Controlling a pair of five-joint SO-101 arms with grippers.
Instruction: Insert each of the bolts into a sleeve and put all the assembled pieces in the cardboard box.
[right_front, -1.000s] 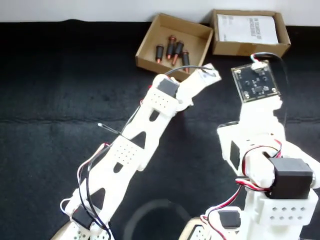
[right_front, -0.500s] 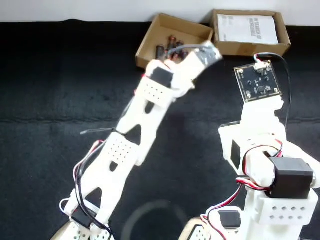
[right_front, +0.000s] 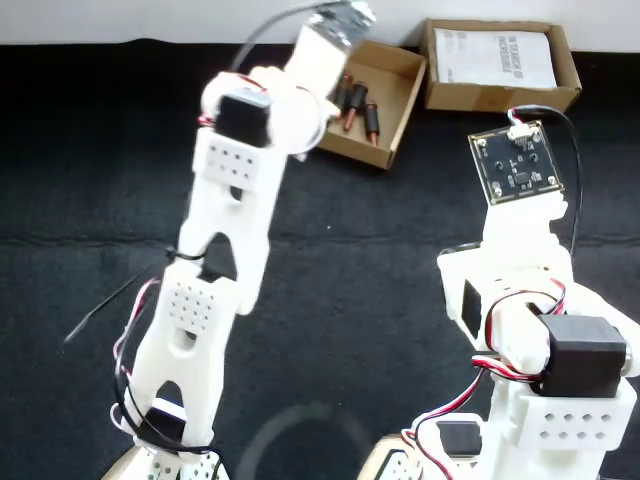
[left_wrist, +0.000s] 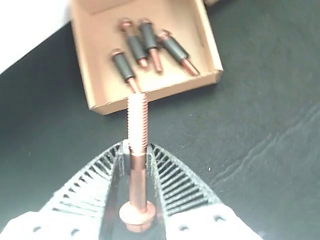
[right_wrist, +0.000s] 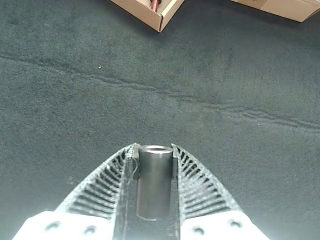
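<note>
My left gripper (left_wrist: 136, 146) is shut on a copper bolt (left_wrist: 136, 125), head near the palm, threaded end pointing at the open cardboard box (left_wrist: 150, 92). Several assembled bolt-and-sleeve pieces (left_wrist: 135, 47) lie inside that box. In the high view the left arm (right_front: 245, 130) stands raised, its wrist over the near-left part of the box (right_front: 400, 100), where the pieces (right_front: 358, 100) show. My right gripper (right_wrist: 154, 147) is shut on a dark grey sleeve (right_wrist: 154, 180), open end forward, above the black mat. The right arm (right_front: 520, 300) stands at the right.
A second cardboard box (right_front: 500, 95) holding a printed sheet sits at the back right, beside the first. A corner of the first box (right_wrist: 150, 12) lies ahead of the right gripper. The black mat (right_front: 400, 250) covers the table between the arms.
The left arm has risen and swung left and toward the back, now standing taller over the box's left side. The right arm has barely moved.
</note>
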